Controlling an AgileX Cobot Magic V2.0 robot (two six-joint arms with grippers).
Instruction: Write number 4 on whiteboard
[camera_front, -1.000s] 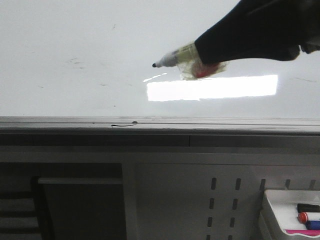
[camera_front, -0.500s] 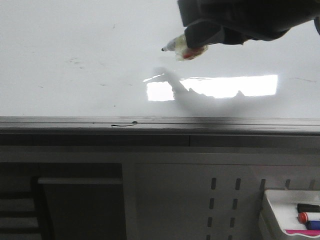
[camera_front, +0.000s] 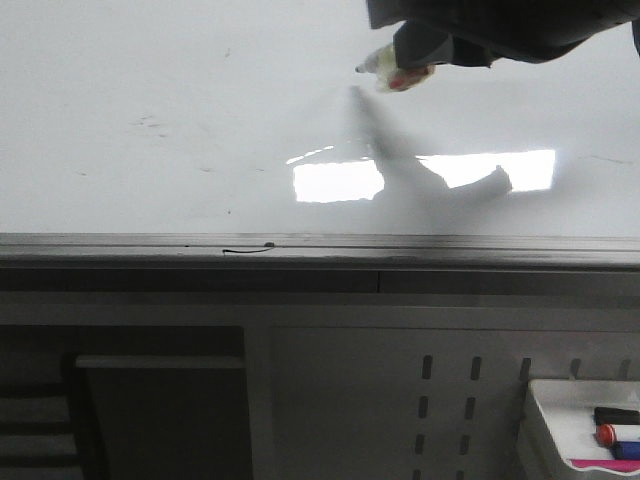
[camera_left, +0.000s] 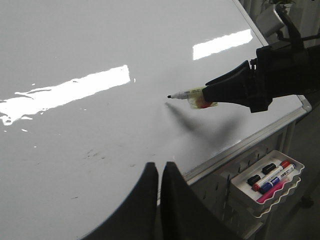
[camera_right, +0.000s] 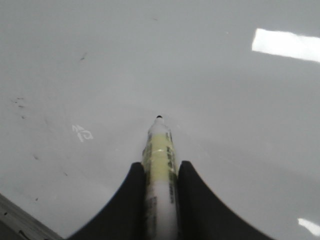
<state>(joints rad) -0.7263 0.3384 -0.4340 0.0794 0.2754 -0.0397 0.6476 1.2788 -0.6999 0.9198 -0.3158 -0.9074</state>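
Note:
The whiteboard (camera_front: 150, 180) is a big glossy white surface with a grey rim, also filling the left wrist view (camera_left: 75, 125) and the right wrist view (camera_right: 240, 100). My right gripper (camera_front: 415, 55) is shut on a white and yellow marker (camera_front: 385, 68), uncapped, its black tip pointing left. The tip sits just off the board with its shadow close beneath. The same marker (camera_left: 192, 94) shows from the left wrist, and between the right fingers (camera_right: 160, 170). My left gripper (camera_left: 160, 166) hangs over the board's near edge, shut and empty. The number 4 does not show in any view.
A short black squiggle (camera_front: 248, 249) lies on the grey rim (camera_front: 450, 243). Faint smudges (camera_front: 150, 123) mark the board. A small white tray (camera_left: 250, 200) with several capped markers (camera_left: 272, 176) hangs on the perforated panel (camera_front: 450, 400) below the rim, at the right.
My right gripper has carried the marker up and to the right in the front view, away from the near rim. Its shadow now falls across the bright reflection.

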